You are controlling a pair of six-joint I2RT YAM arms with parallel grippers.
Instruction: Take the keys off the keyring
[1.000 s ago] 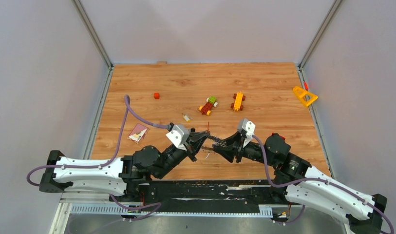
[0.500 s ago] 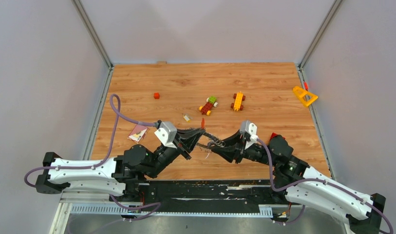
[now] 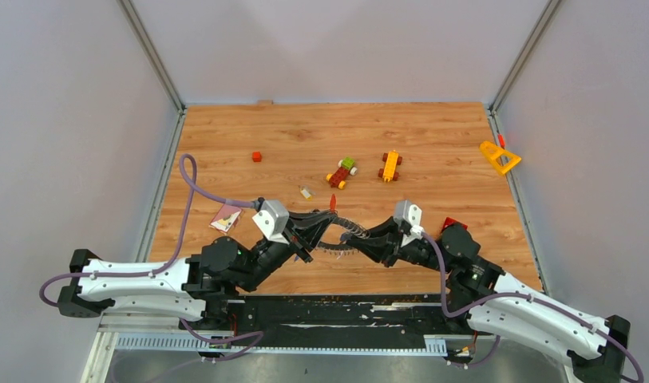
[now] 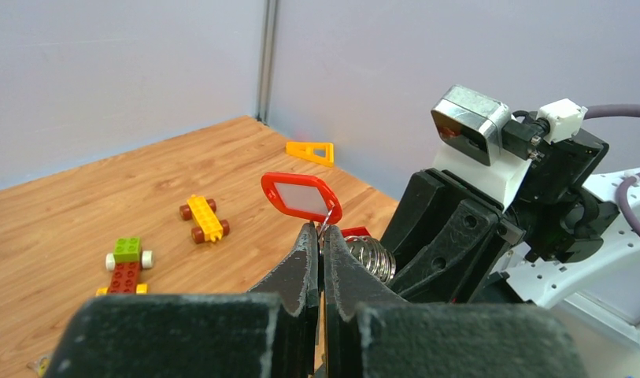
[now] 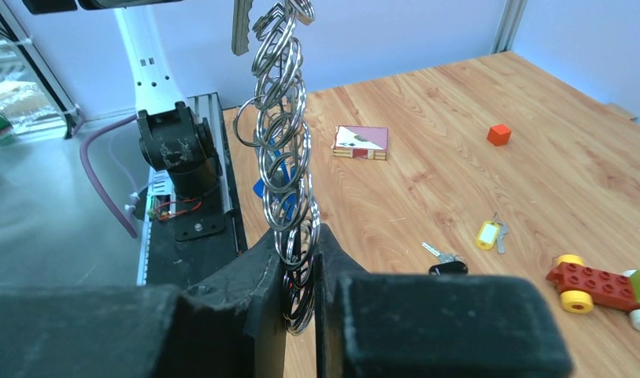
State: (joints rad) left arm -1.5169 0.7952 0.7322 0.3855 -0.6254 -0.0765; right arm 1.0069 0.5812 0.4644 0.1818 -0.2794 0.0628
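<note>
Many interlinked silver split rings form one long keyring (image 5: 287,181).

Pretty plain setup here: a light wood-grain tabletop (image 3: 433,136) boxed in by blank pale grey walls (image 3: 337,48) on the left, right and far sides, silver metal posts (image 3: 149,52) in the far corners, a scuffed black plate (image 3: 345,307) along the near edge, soft even light.

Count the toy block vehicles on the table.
2. The red-and-green vehicle sits midway across the table; the yellow vehicle lies just right of it. The near table is partly covered, so another could be hidden.
</note>
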